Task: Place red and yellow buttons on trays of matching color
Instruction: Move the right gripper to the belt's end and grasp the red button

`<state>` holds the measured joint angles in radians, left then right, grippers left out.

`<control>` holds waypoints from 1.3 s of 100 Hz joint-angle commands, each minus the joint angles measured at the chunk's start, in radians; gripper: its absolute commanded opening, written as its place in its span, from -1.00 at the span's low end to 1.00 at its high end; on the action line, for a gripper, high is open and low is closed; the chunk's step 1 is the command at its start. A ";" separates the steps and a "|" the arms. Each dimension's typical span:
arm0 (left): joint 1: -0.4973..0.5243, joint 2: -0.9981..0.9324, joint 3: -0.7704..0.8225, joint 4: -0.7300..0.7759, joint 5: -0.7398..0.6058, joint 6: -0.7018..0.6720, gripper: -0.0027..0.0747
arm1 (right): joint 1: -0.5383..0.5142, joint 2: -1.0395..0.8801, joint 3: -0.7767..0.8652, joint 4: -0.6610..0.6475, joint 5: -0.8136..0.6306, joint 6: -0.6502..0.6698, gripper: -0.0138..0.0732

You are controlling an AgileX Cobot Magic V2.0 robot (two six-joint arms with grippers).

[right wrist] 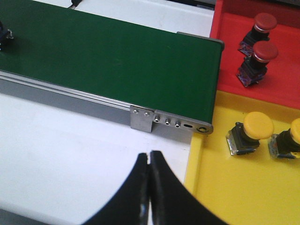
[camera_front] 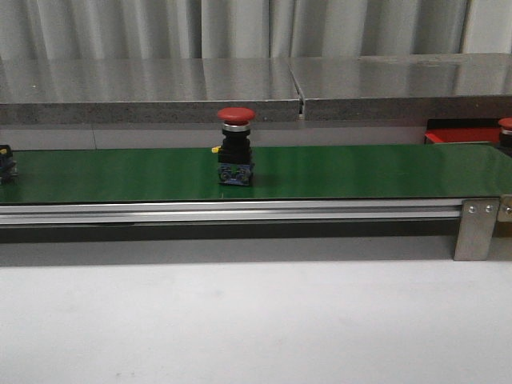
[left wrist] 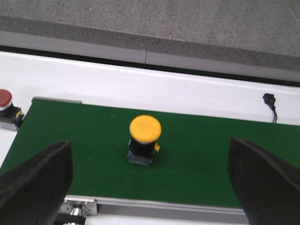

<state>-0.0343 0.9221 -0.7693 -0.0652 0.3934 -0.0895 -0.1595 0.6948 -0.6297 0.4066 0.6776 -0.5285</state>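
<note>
Red button [camera_front: 236, 147] stands upright mid green belt [camera_front: 360, 172], red mushroom cap on top, dark body, blue base touching the belt. A yellow button [left wrist: 145, 139] sits upright on the belt in the left wrist view, centred between the left hand [left wrist: 150, 180] fingers, which are wide apart and above it, nothing held. Another red-capped button [left wrist: 5, 108] sits just off the belt end on the white tabletop [camera_front: 240, 320]. Right hand [right wrist: 149, 187] fingers pressed together, empty, hovering over the tabletop near the belt's end. Red tray [right wrist: 281, 79] holds two red buttons; yellow tray [right wrist: 225, 201] beside it holds two yellow ones, standing upright.

Handling guess: buttons look rigid, light, hard plastic, top-heavy with the wide cap, so easy to tip. Cap is rounded and likely slippery; best grip is on the squarish dark body below the cap, flat sides to the fingers. Yellow one is lined up for the left hand.
</note>
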 commanded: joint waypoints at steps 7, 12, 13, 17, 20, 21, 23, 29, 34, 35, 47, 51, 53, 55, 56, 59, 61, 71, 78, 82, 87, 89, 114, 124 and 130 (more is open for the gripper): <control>-0.009 -0.148 0.107 -0.015 -0.062 -0.001 0.71 | 0.001 -0.006 -0.023 0.017 -0.055 -0.010 -0.84; -0.009 -0.195 0.145 -0.023 -0.058 -0.001 0.67 | 0.001 -0.006 -0.023 0.017 -0.055 -0.010 -0.84; -0.009 -0.208 0.154 -0.026 -0.058 -0.001 0.64 | 0.001 -0.006 -0.023 0.017 -0.055 -0.010 -0.84; -0.009 -0.245 0.180 -0.034 -0.053 -0.001 0.55 | 0.001 -0.006 -0.023 0.017 -0.055 -0.010 -0.84; -0.009 -0.274 0.194 -0.034 -0.051 -0.001 0.48 | 0.001 -0.006 -0.023 0.017 -0.055 -0.010 -0.84; -0.009 -0.274 0.197 -0.034 -0.048 -0.001 0.45 | 0.001 -0.006 -0.023 0.017 -0.055 -0.010 -0.84; -0.009 -0.290 0.205 -0.036 -0.044 -0.001 0.38 | 0.001 -0.006 -0.023 0.017 -0.055 -0.010 -0.84; -0.009 -0.332 0.221 -0.041 -0.028 -0.001 0.10 | 0.001 -0.006 -0.023 0.017 -0.055 -0.010 -0.84; -0.009 -0.356 0.228 -0.041 -0.006 -0.001 -0.16 | 0.001 -0.006 -0.023 0.017 -0.055 -0.010 -0.84; -0.009 -0.362 0.230 -0.041 0.000 -0.001 -0.23 | 0.001 -0.006 -0.023 0.017 -0.055 -0.010 -0.84; -0.009 -0.381 0.239 -0.041 0.038 -0.001 -0.86 | 0.001 -0.006 -0.023 0.017 -0.055 -0.010 -0.84; -0.009 -0.381 0.241 -0.041 0.047 -0.001 -0.97 | 0.001 -0.006 -0.023 0.017 -0.055 -0.010 -0.84; -0.009 -0.381 0.241 -0.041 0.050 -0.001 -0.98 | 0.001 -0.006 -0.023 0.017 -0.055 -0.010 -0.84; -0.009 -0.381 0.243 -0.041 0.052 -0.001 -0.98 | 0.001 -0.006 -0.023 0.017 -0.056 -0.010 -0.84; -0.009 -0.381 0.243 -0.041 0.054 -0.001 -0.98 | 0.001 -0.006 -0.023 0.017 -0.056 -0.010 -0.84; -0.009 -0.381 0.243 -0.041 0.056 -0.001 -0.98 | 0.001 -0.006 -0.023 0.017 -0.056 -0.010 -0.84; -0.009 -0.381 0.243 -0.041 0.056 -0.001 -0.98 | 0.001 -0.006 -0.023 0.017 -0.056 -0.010 -0.84; -0.009 -0.381 0.243 -0.041 0.060 -0.001 -0.98 | 0.001 -0.005 -0.023 0.017 -0.073 -0.010 -0.84; -0.009 -0.381 0.243 -0.041 0.061 -0.001 -0.98 | 0.001 -0.005 -0.023 0.017 -0.076 -0.010 -0.84; -0.009 -0.381 0.243 -0.041 0.061 -0.001 -0.98 | 0.001 -0.005 -0.023 0.017 -0.074 -0.010 -0.84; -0.009 -0.381 0.243 -0.041 0.061 -0.001 -0.98 | 0.001 -0.005 -0.023 0.017 -0.074 -0.010 -0.84; -0.009 -0.381 0.243 -0.041 0.061 -0.001 -0.98 | 0.001 -0.005 -0.023 0.017 -0.074 -0.010 -0.84; -0.009 -0.381 0.243 -0.041 0.061 -0.001 -0.98 | 0.001 -0.005 -0.023 0.017 -0.056 -0.010 -0.83; -0.009 -0.381 0.243 -0.041 0.061 -0.001 -0.98 | 0.001 -0.005 -0.023 0.017 -0.037 -0.010 -0.75; -0.009 -0.381 0.243 -0.041 0.061 -0.001 -0.98 | 0.001 -0.005 -0.023 0.017 -0.024 -0.010 -0.56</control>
<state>-0.0343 0.5398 -0.4978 -0.0947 0.5223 -0.0895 -0.1595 0.6948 -0.6297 0.4066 0.6850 -0.5285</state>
